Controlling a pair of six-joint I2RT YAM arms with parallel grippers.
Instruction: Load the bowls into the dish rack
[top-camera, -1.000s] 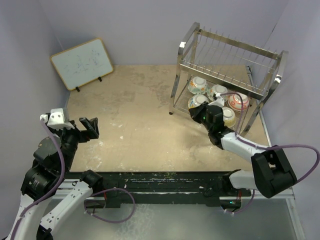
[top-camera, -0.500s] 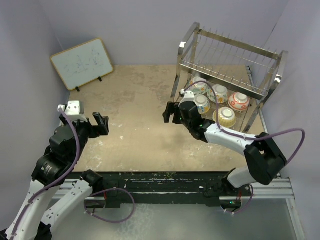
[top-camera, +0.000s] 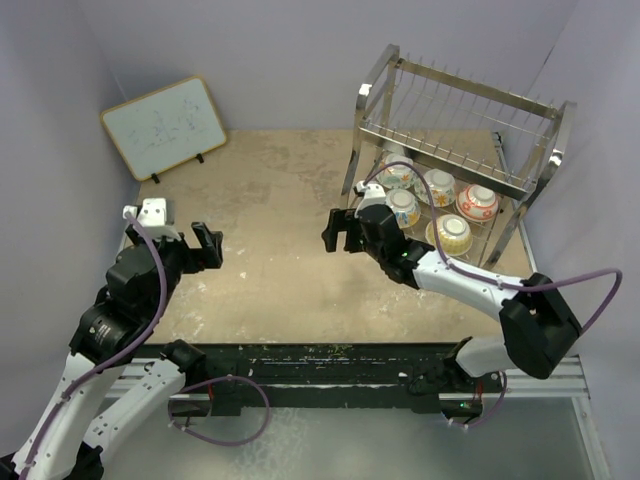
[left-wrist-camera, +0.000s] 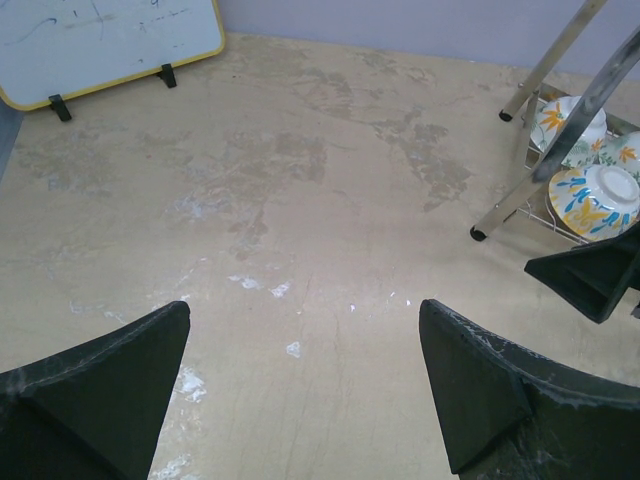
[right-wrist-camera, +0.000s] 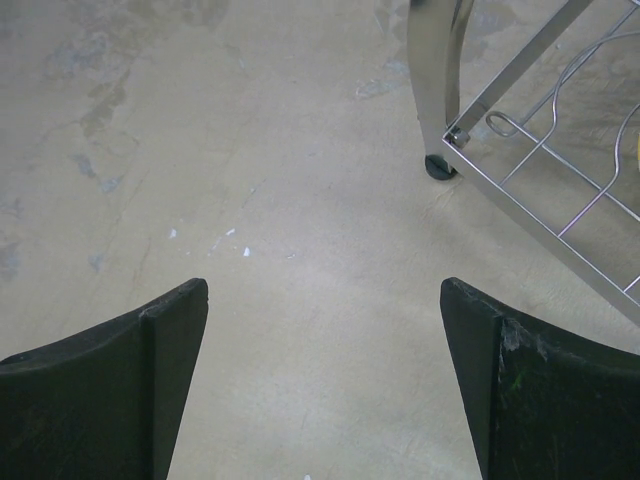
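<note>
A white board with a wood frame (top-camera: 165, 125) stands at about 10 o'clock on the tan, patchy table top (top-camera: 280, 190), well apart from everything else; the tall, shiny metal wire dish rack (top-camera: 455, 125) with two shelves stands at about 2 o'clock; there is one board and one rack.

Five small round cream bowls (top-camera: 438, 186) with painted flowers outside sit close together on the rack's low shelf; three are in the far row and two in the near row; the wires of the top shelf cross over some of them in the top view.

The right gripper (top-camera: 340, 232) hangs over bare table, at 9 o'clock of the rack's near left leg (right-wrist-camera: 432, 80); its two black fingers (right-wrist-camera: 110, 380) are spread very wide and hold nothing; the left gripper (top-camera: 208, 245) hangs at about 8 o'clock over the table, spread wide too, with nothing in it.
</note>
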